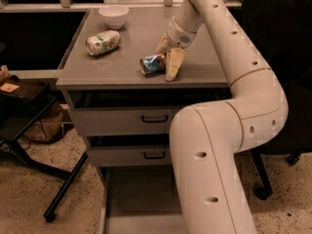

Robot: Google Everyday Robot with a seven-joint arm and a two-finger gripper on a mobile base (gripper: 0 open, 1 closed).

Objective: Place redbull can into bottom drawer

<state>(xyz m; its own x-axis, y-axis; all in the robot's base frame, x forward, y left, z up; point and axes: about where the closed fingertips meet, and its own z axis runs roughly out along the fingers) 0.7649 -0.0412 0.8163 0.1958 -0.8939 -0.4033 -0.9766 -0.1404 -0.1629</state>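
Note:
The redbull can (152, 64), blue and silver, lies on its side near the front edge of the grey cabinet top (126, 43). My gripper (168, 55) reaches down onto the top at the can's right end. It is open, with one cream finger (174, 65) in front of the can and the other (162, 44) behind it. The bottom drawer (139, 196) is pulled out at floor level, its bare grey floor showing. My arm hides its right part.
A white-and-green can (103, 42) lies on the top at the left, and a white bowl (114, 16) stands at the back. Two upper drawers with black handles (155, 118) are closed. A black stand (29, 130) is at the left, a chair base (263, 191) at the right.

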